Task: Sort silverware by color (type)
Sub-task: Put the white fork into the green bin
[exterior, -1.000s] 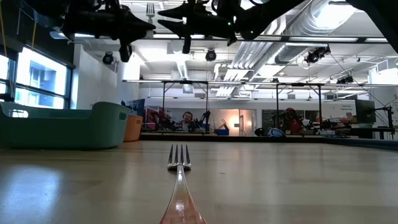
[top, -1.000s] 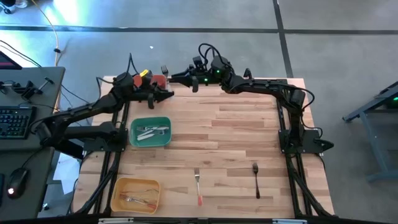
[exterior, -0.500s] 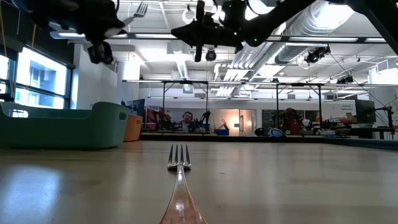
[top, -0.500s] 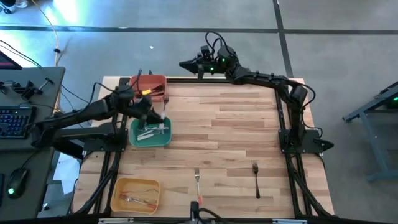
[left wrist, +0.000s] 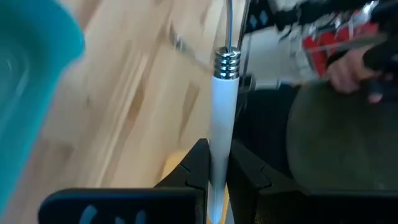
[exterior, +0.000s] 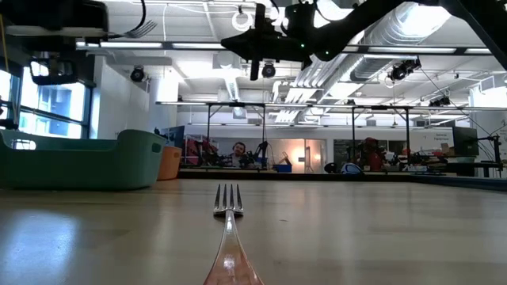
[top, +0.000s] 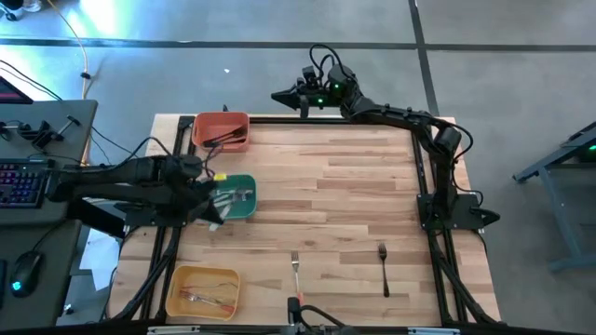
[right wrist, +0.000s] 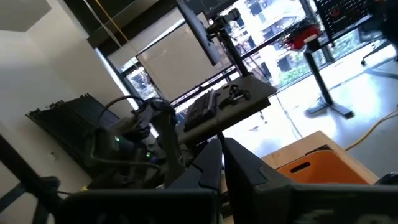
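Wooden planks make up the table (top: 354, 205), with an open workshop hall visible behind it in the low view.

A white-handled fork (left wrist: 222, 112) is the piece in hand: the left gripper (left wrist: 216, 167) is clamped on its handle, just below the ribbed metal collar, with the metal neck running on past the fingers. From above, the left gripper (top: 212, 197) sits at the near-left edge of the teal bin (top: 244, 210), which already holds pale-handled pieces (top: 233, 195). I judge this fork light and rigid, with a smooth handle that could twist in a narrow pinch; mid-handle is the sensible hold, as here.

2 forks lie loose on the table near its front edge: an orange-handled fork (top: 296, 275) and a black fork (top: 383, 266), well apart from each other. Both lie flat, so a grip across the thin handle from above looks right, and a slip on the thin stem is the risk. The orange-handled fork's tines (exterior: 227, 198) show near the middle of the low view.

An orange-red bin (top: 220, 131) at the far-left corner holds dark pieces, and a yellow bin (top: 203, 290) at the near-left holds orange-handled ones.

The right gripper (top: 279, 96) hovers beyond the table's far edge, fingers (right wrist: 239, 163) pressed together on nothing.
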